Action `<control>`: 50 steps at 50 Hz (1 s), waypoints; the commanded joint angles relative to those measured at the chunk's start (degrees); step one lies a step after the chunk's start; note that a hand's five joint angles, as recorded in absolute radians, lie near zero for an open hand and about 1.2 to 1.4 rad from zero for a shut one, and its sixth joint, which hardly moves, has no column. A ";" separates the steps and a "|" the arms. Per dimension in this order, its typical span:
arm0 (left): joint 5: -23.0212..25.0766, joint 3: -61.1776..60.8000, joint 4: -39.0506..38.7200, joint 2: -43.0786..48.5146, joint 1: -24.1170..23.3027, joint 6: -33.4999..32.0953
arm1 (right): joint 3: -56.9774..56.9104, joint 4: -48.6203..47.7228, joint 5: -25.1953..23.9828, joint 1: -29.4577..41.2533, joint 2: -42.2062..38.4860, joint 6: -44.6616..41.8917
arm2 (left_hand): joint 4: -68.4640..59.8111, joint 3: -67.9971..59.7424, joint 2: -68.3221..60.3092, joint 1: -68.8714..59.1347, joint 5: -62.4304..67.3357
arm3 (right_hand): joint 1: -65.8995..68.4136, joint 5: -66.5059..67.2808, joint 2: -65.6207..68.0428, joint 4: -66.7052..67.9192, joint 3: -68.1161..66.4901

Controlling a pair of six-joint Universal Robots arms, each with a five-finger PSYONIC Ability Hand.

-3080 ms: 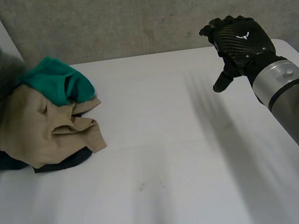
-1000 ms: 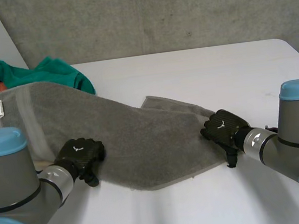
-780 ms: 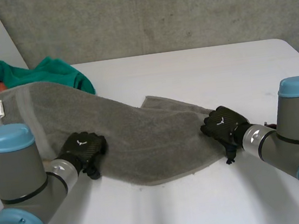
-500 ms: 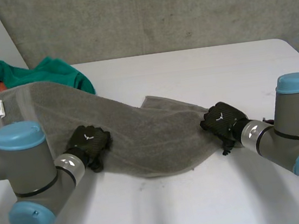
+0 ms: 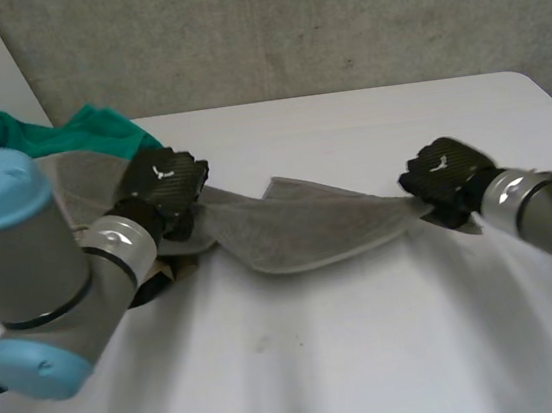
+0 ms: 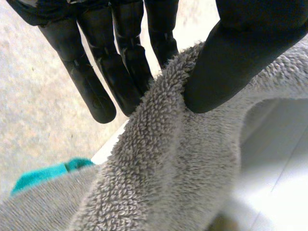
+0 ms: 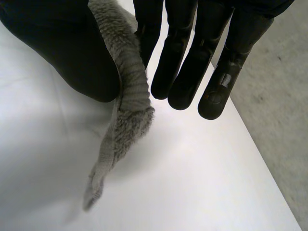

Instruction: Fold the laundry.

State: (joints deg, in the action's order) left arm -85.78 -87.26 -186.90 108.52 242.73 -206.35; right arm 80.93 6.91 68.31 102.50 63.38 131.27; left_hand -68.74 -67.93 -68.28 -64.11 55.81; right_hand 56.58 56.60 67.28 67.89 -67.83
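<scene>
- Desk (image 5: 305, 364) of white colour carries everything.
- Over the middle of the desk the grey towel (image 5: 309, 228) is stretched low between both hands and sags a little.
- The left hand (image 5: 164, 183) pinches one end of the towel's edge between thumb and fingers (image 6: 91, 82).
- The right hand (image 5: 443, 174) grasps the other end in the same way, and a corner hangs below it.
- A green cloth (image 5: 96, 131) lies at the far left, behind the left hand.

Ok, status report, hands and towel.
Left robot hand pinching towel end. Right robot hand pinching the other end. Towel stretched between them. Green cloth behind left robot hand.
</scene>
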 commanded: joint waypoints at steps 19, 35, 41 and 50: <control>5.27 25.10 15.96 18.73 -1.65 3.59 | -10.34 5.50 10.33 -1.44 -2.98 5.23 | -11.26 -12.07 -11.72 -15.89 14.19 | 23.42 13.40 12.72 12.11 -12.17; 2.81 19.69 0.13 18.32 -1.82 -1.42 | -10.10 -5.85 18.35 3.23 -8.72 9.70 | 52.30 51.49 51.84 47.67 -49.37 | 23.42 13.40 12.72 12.11 -12.17; -5.71 4.57 0.40 5.75 -5.24 -0.90 | -6.84 -5.59 18.09 2.88 -6.17 9.80 | 44.40 43.59 43.94 39.77 -41.47 | 23.42 13.40 12.72 12.11 -12.17; -8.71 -9.42 -3.54 3.61 -11.14 -0.10 | -1.92 -5.50 16.51 2.96 -3.88 9.62 | 37.33 36.52 36.87 32.70 -34.40 | 23.42 13.40 12.72 12.11 -12.17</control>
State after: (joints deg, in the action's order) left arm -93.08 -89.47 -187.17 111.51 234.80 -206.79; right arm 76.50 1.30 85.86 105.43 58.59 141.06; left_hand -25.78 -25.69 -25.73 -26.14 15.95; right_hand 56.58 56.87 67.28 67.92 -67.83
